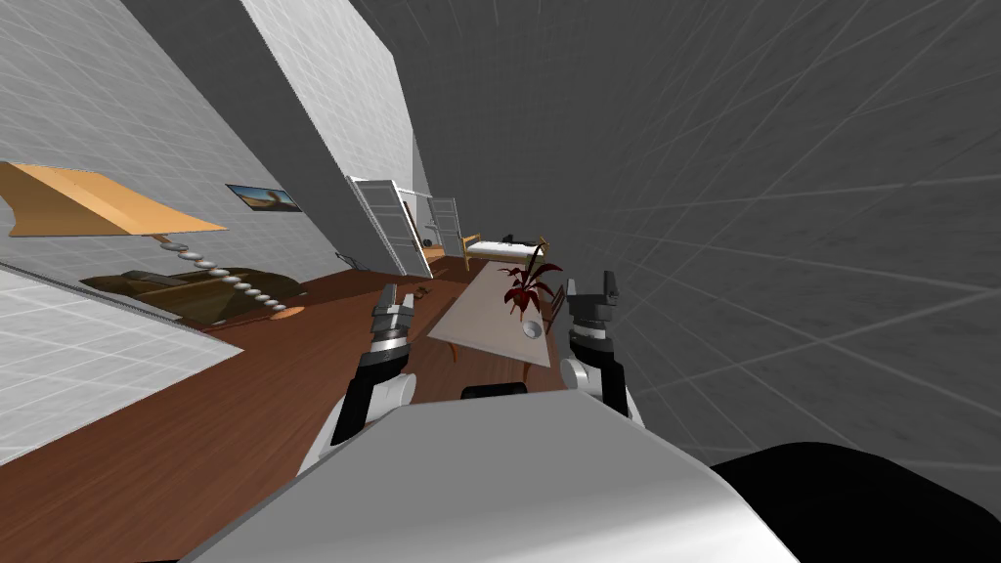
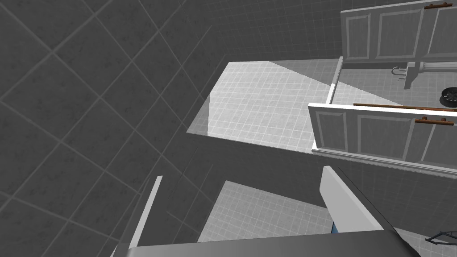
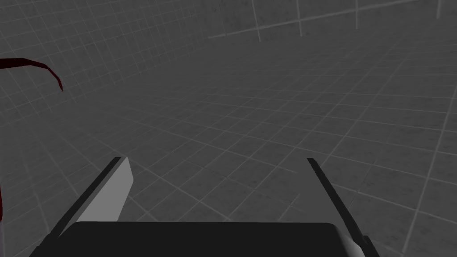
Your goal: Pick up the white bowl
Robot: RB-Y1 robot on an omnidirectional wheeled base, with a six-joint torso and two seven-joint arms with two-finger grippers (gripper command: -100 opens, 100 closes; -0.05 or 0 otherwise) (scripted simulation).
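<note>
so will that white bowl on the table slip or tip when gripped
The white bowl looks small and rigid, so it is probably light. Its smooth rounded side may slip in a pinch. It sits near the table edge, so a push could send it off.

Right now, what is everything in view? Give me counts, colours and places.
bowl: one, white, on the near end of the table, just in front of the plant.
table: one, pale top, ahead between the two tools.
plant: one, dark red leaves, on the table behind the bowl.
sofa: one, dark brown, far to the left.
picture: one, framed, on the left wall.
bed: one, white with a wooden frame, beyond the table.
doors: two open leaves, white with brown handles, ahead of the left tool.
left tool: one, grey fingers open, raised left of the table.
right tool: one, grey fingers open, raised right of the plant.
</note>
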